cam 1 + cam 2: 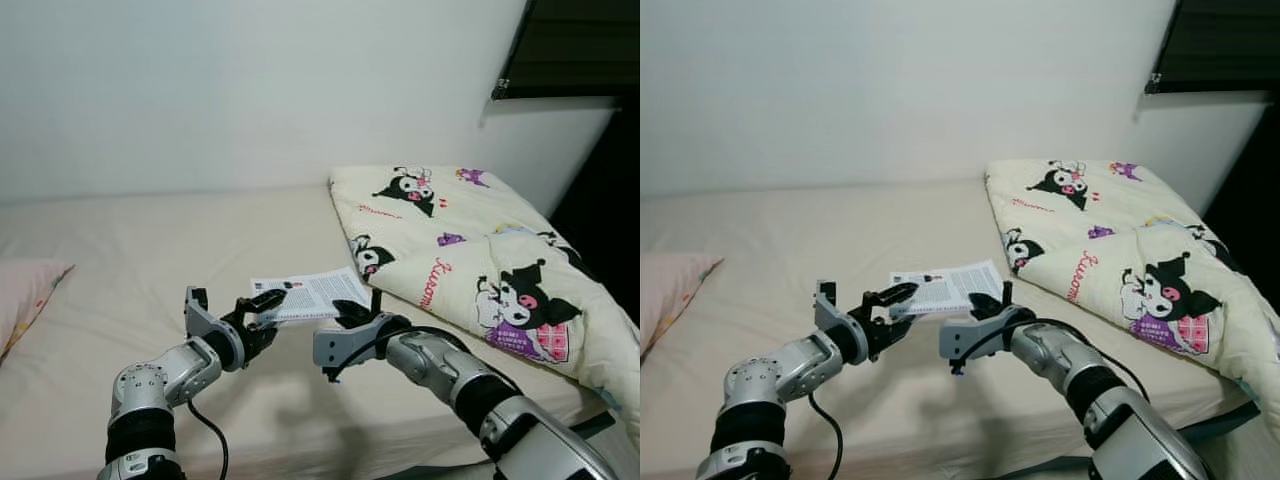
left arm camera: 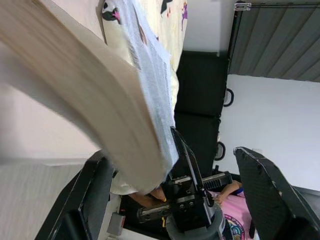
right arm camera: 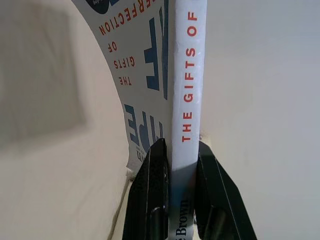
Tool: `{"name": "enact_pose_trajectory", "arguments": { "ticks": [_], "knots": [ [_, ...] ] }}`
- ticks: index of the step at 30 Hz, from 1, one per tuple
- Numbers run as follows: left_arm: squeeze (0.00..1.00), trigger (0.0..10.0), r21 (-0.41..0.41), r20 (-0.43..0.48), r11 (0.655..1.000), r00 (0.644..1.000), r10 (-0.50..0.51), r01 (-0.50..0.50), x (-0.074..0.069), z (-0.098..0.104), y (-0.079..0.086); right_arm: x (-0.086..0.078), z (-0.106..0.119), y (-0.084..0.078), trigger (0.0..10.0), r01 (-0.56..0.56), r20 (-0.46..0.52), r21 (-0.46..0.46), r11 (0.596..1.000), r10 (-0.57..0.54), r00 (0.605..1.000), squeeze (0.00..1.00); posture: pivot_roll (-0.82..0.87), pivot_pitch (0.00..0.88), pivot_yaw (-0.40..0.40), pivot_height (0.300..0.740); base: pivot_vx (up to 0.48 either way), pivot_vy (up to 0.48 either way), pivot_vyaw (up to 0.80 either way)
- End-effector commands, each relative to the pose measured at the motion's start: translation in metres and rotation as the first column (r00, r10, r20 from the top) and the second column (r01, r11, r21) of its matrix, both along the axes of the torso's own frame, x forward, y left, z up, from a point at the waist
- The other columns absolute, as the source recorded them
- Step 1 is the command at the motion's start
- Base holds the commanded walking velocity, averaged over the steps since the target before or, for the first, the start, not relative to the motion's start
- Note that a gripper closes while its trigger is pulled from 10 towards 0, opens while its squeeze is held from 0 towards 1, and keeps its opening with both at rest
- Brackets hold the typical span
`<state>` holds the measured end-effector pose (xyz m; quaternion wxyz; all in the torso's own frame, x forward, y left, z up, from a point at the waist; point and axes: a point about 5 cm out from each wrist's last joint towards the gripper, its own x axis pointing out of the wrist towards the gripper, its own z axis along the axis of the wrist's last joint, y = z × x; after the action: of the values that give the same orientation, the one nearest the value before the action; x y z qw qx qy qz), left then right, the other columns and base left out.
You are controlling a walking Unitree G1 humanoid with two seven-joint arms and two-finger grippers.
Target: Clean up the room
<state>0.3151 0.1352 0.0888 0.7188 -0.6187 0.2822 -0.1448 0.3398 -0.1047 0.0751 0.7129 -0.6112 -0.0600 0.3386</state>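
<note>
In the left eye view, a thin white paperback book with small black print sits in the middle of the frame, over the cream bed sheet. The left gripper is at its left edge, and the right gripper is at its right edge. A cream cartoon-cat quilt lies at the right.

In the left wrist view, the book's page edges run between two black fingers that stand wide apart.

In the right wrist view, the fingers are clamped on the white spine, which reads "THE GIFTS OF" in red.
</note>
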Motion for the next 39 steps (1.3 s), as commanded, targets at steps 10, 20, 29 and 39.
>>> {"name": "enact_pose_trajectory", "arguments": {
  "ticks": [10, 20, 29, 39],
  "knots": [
    [0.00, 10.0, -0.001, 0.019, 1.000, 0.999, -0.026, 0.026, -0.001, 0.003, -0.005, -0.005, -0.002, 0.008, 10.0, -0.043, 0.002, 0.020, 0.999, 0.043, 0.999, 0.00, 0.01, 0.000, -0.058, 0.730, 0.000, 0.000, 0.00],
    [0.00, 10.0, 0.028, 0.026, 0.998, 0.998, -0.055, 0.054, -0.001, 0.001, -0.011, -0.006, 0.001, 0.012, 10.0, -0.077, 0.014, 0.017, 0.997, 0.077, 0.997, 0.00, 0.01, 0.010, -0.068, 0.730, 0.000, 0.000, 0.00],
    [0.00, 10.0, 0.098, -0.027, 0.994, 0.998, -0.048, 0.051, -0.002, -0.013, -0.011, -0.010, 0.012, 0.023, 10.0, -0.171, 0.060, 0.082, 0.982, 0.166, 0.984, 0.00, 0.01, 0.015, -0.070, 0.730, 0.000, 0.000, 0.00],
    [0.00, 10.0, 0.130, -0.041, 0.991, 0.999, -0.010, 0.015, -0.002, -0.020, 0.005, -0.015, 0.017, 0.023, 10.0, -0.218, 0.083, 0.130, 0.967, 0.208, 0.975, 0.00, 0.01, 0.014, -0.070, 0.730, 0.000, 0.000, 0.00]
  ]
}}
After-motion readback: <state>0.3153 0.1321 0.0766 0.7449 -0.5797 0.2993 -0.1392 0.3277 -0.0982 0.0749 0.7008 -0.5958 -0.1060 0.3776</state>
